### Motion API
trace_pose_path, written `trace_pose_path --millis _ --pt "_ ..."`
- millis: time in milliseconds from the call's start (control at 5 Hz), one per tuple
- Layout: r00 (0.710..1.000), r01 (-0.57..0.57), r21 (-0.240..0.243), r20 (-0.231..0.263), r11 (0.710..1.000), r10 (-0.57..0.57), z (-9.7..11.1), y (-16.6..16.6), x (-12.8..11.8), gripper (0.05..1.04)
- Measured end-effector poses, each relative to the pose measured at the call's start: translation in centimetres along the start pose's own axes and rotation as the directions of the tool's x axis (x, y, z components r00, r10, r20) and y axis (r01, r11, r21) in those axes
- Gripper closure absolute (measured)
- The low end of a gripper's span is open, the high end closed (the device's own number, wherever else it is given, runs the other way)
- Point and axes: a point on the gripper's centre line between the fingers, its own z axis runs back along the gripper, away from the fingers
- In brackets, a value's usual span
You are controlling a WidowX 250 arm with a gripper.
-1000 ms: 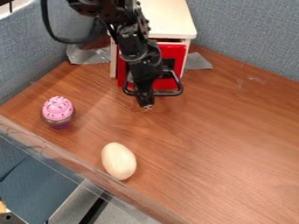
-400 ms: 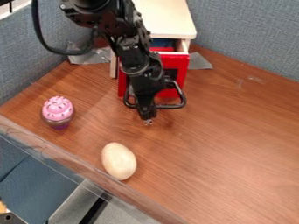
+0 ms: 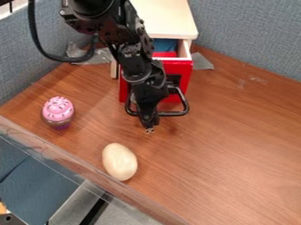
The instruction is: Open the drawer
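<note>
Drawer [image 3: 183, 70] is sitting part-open, upper ctr of frame, under the cabinet's pale top [image 3: 167, 19]; its inside is showing behind the red front. Gripper [image 3: 150, 130] is hanging at the black handle [image 3: 175, 114], prob. b/c it's using the loop for a pull outward; can't tell if it's open, closed or gripping. Egg [image 3: 119, 161], lower L of ctr, & cupcake [image 3: 57, 113], far L, are lying outside the drawer's path, I'd guess. Arm [image 3: 136, 66] is slanting down from top edge, wrist steep, tip low nr ctr.

The drawer front [image 3: 182, 68] is partly hidden by the arm [image 3: 135, 68]. The cabinet [image 3: 167, 19] is cropped by the view's top edge.
</note>
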Motion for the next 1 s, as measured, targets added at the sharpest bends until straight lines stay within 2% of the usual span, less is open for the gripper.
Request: trace_pose_path --millis 600,1000 --pt "0.999 0.025 -0.038 0.037 0.999 -0.024 0.8 -2.2 0.9 0.932" --pt "0.998 0.039 -0.037 0.047 0.999 -0.037 1.1 -2.7 1.1 0.932"
